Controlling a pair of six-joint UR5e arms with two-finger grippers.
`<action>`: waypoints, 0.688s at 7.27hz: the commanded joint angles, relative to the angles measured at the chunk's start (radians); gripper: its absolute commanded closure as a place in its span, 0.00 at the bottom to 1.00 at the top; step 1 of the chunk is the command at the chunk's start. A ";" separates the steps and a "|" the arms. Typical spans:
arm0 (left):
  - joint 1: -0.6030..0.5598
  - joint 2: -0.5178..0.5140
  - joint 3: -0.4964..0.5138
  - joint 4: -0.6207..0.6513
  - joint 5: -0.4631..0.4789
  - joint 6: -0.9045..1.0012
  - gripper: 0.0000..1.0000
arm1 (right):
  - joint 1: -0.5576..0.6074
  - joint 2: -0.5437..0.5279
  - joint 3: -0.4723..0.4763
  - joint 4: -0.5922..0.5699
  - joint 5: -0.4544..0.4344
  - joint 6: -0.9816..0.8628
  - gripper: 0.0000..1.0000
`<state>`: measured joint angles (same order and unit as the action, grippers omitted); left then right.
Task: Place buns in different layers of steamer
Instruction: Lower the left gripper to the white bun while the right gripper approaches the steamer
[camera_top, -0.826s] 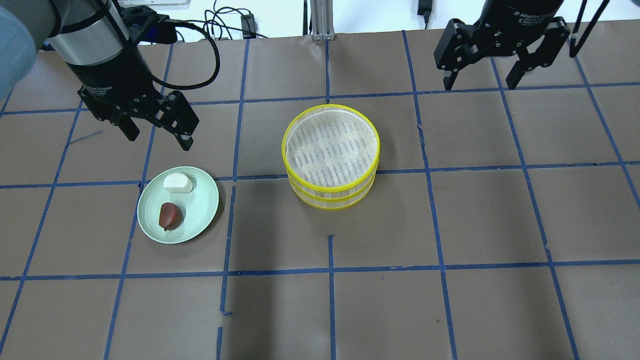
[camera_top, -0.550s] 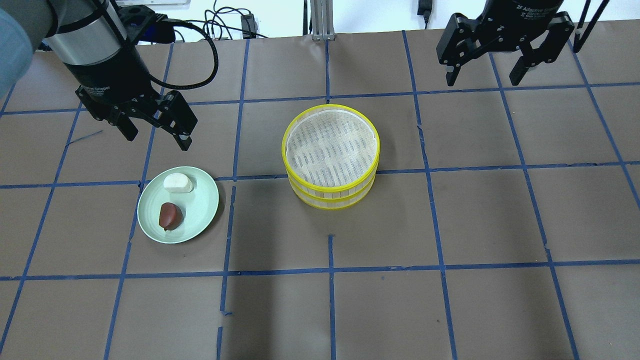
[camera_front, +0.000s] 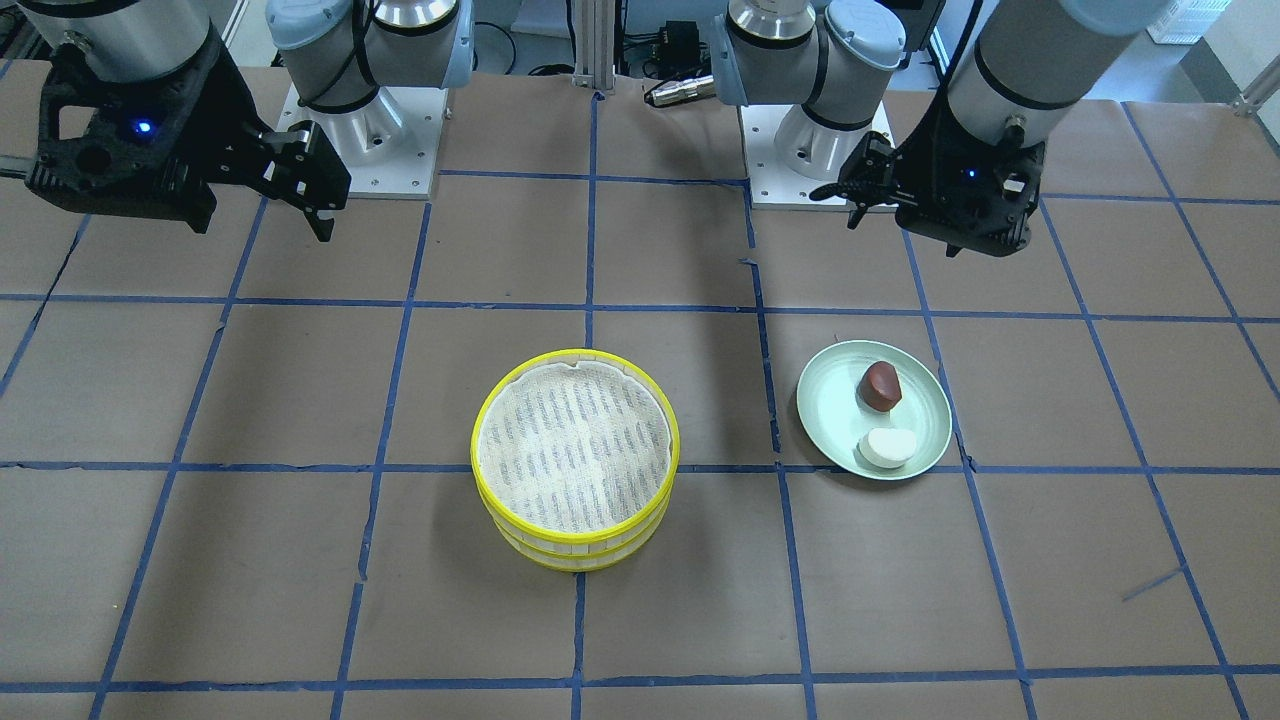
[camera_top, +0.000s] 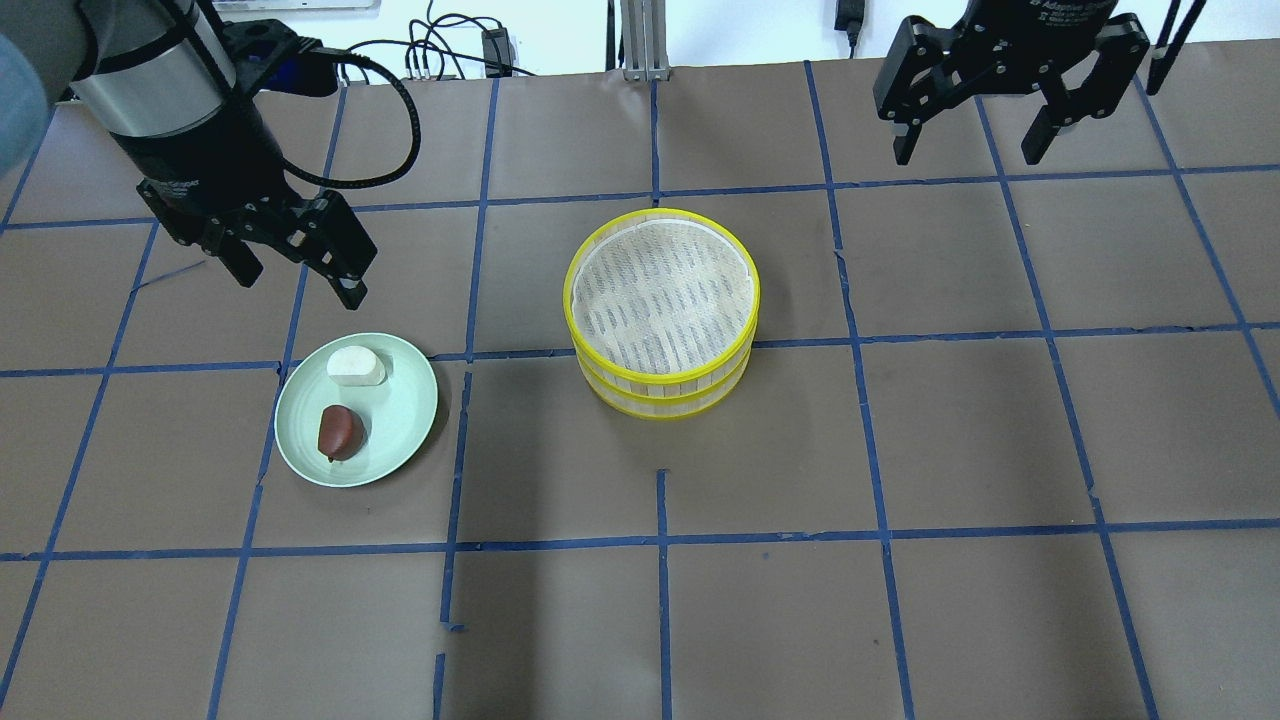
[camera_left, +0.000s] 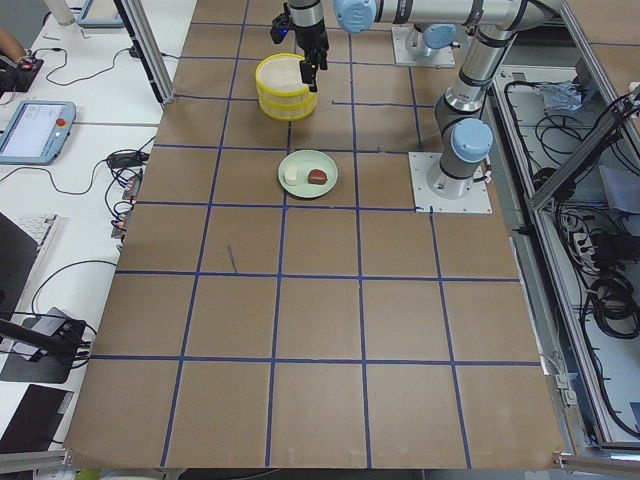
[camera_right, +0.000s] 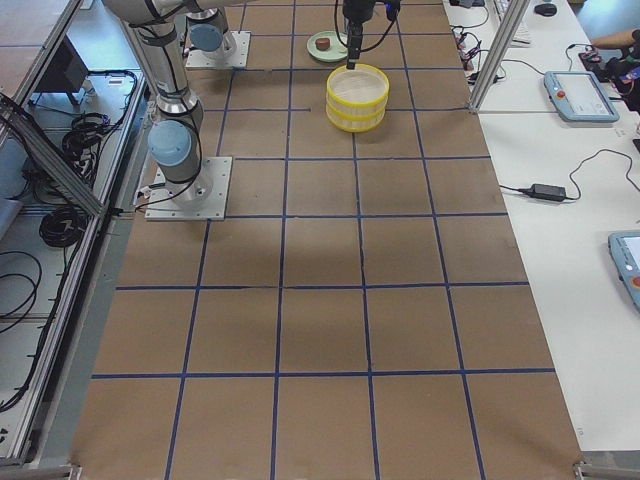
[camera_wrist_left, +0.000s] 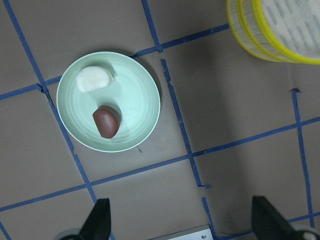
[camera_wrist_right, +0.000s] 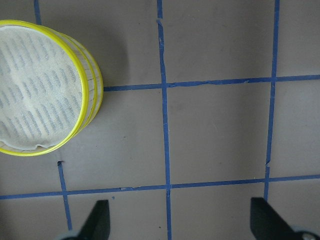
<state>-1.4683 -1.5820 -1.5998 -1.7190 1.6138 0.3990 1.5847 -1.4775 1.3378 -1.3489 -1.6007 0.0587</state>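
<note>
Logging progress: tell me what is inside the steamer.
In the steamer, the top tier holds only its mesh cloth, no bun. The lower tier's inside is hidden under it. The white bun and reddish-brown bun lie on the plate.

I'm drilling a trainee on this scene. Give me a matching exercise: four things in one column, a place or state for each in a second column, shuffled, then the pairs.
1. white bun
2. brown bun
3. steamer
4. right gripper

a. open, holding nothing
b. on the plate, side nearer the robot
c. two tiers stacked, top one empty
d. on the plate, side farther from the robot

Pairs: 1-d, 2-b, 3-c, 4-a
</note>
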 joint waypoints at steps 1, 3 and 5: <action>0.039 -0.074 -0.173 0.244 0.015 0.023 0.00 | 0.015 0.008 0.116 -0.112 0.010 0.047 0.13; 0.048 -0.163 -0.280 0.464 0.015 0.024 0.00 | 0.082 0.074 0.182 -0.286 0.042 0.091 0.12; 0.057 -0.266 -0.293 0.643 0.065 0.124 0.00 | 0.173 0.158 0.185 -0.379 0.042 0.202 0.12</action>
<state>-1.4191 -1.7939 -1.8815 -1.1722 1.6416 0.4637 1.7063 -1.3728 1.5159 -1.6479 -1.5607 0.2110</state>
